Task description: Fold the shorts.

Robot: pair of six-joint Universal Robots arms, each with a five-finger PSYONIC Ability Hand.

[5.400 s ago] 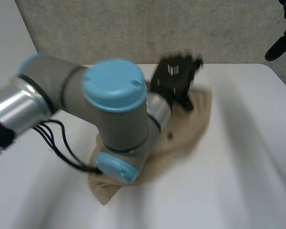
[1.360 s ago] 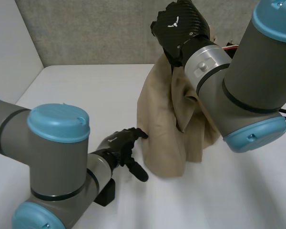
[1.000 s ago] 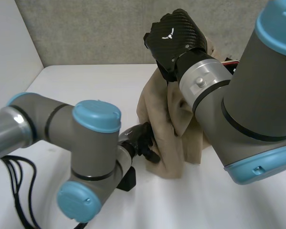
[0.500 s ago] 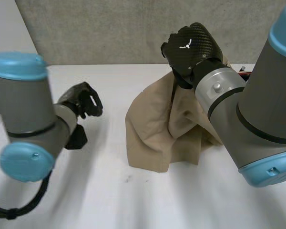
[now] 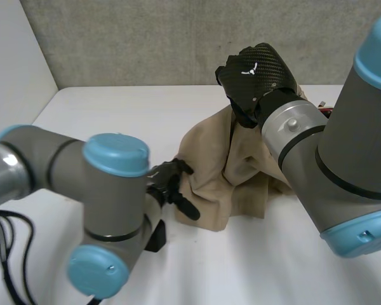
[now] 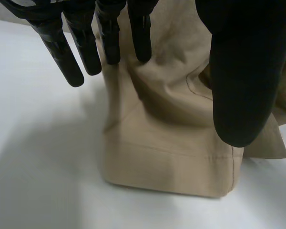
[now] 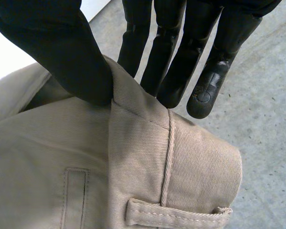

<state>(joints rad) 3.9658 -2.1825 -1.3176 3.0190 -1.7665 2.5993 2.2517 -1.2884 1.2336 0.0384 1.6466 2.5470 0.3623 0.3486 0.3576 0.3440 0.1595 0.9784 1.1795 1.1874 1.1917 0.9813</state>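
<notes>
White table [image 5: 114, 114] against a grey textured wall [image 5: 146, 38]. Right arm [image 5: 349, 165] is raised over the table's far middle and left arm [image 5: 108, 190] is bent low at the near side. The khaki shorts [image 5: 209, 165] hang from the right hand [image 5: 254, 73], with their lower part bunched on the table. That hand is closed on the waistband [image 7: 143, 124], thumb pressing it against the fingers just beside a belt loop [image 7: 176, 212]. Left hand [image 5: 167, 181] sits at the lower leg, spread wide, fingers straight and thumb apart, with nothing caught between them. The leg hem [image 6: 171, 167] lies on the table below its fingertips.

Judgement: the step is taking the hem so the garment can be stretched flat. Take the hem at its corner, through both layers, and don't let the waistband pinch slacken. There is ample bare table towards the left arm for laying out. The far edge at the wall is close behind the right hand, so any pull should come towards the near side.
</notes>
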